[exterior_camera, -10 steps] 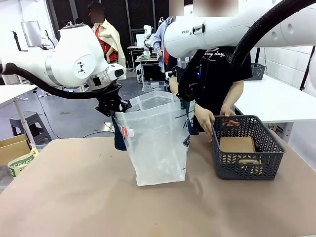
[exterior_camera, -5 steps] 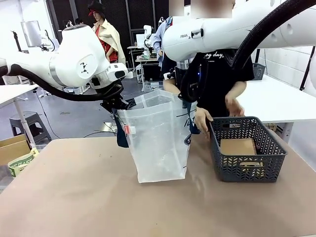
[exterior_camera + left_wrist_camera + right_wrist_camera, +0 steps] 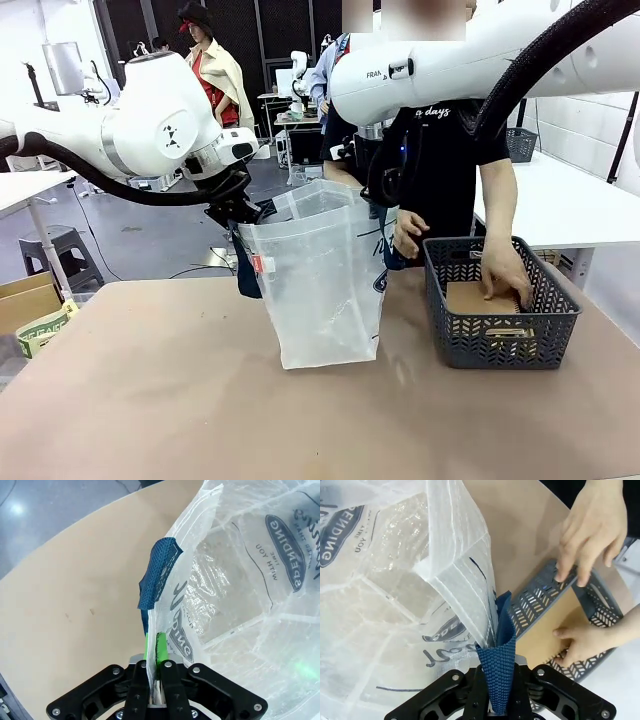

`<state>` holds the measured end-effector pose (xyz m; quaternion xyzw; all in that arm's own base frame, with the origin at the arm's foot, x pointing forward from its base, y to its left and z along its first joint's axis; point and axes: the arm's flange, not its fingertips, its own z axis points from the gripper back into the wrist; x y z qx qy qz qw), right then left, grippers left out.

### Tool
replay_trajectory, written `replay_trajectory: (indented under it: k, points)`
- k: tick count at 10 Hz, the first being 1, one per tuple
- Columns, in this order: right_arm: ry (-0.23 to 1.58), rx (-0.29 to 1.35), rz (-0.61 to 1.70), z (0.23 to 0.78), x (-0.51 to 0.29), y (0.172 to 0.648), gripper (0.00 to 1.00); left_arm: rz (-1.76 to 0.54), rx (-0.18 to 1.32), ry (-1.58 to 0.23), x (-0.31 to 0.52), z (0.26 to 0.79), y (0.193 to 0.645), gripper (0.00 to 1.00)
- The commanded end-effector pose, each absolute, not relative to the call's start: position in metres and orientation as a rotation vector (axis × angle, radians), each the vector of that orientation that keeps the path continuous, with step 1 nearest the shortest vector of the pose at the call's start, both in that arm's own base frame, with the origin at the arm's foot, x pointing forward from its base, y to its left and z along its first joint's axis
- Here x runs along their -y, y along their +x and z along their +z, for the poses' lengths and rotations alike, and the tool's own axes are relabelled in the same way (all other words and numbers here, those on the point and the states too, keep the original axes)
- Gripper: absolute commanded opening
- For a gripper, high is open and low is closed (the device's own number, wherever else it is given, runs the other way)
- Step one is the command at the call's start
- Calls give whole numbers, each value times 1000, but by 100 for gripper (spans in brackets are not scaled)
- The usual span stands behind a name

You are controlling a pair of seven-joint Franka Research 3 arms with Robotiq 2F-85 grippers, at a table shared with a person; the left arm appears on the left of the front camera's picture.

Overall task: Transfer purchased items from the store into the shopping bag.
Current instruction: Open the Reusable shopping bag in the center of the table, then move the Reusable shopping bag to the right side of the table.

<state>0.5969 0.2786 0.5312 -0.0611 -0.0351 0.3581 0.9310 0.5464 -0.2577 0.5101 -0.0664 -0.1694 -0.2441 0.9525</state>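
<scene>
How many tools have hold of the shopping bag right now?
2. The left tool pinches the shopping bag's rim at one navy strap; the right tool is shut on the other strap, on the basket side.

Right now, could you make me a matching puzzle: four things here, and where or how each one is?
1 left tool
2 right tool
3 tan packet
4 shopping bag

a lying in the grey basket
b shut on bag's strap, basket side
c standing open on the table
d shut on bag's edge, opposite side

Pairs: 1-d, 2-b, 3-a, 4-c
</scene>
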Motion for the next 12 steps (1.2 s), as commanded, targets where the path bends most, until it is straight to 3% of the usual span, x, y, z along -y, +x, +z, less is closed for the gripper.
replay_trajectory:
  k: [1, 12]
  points:
    - [-126, 66, 731, 532, -278, 598, 0, -493, 349, -124, 256, 510, 546, 0]
    - [-126, 66, 731, 532, -278, 598, 0, -493, 349, -124, 256, 510, 546, 0]
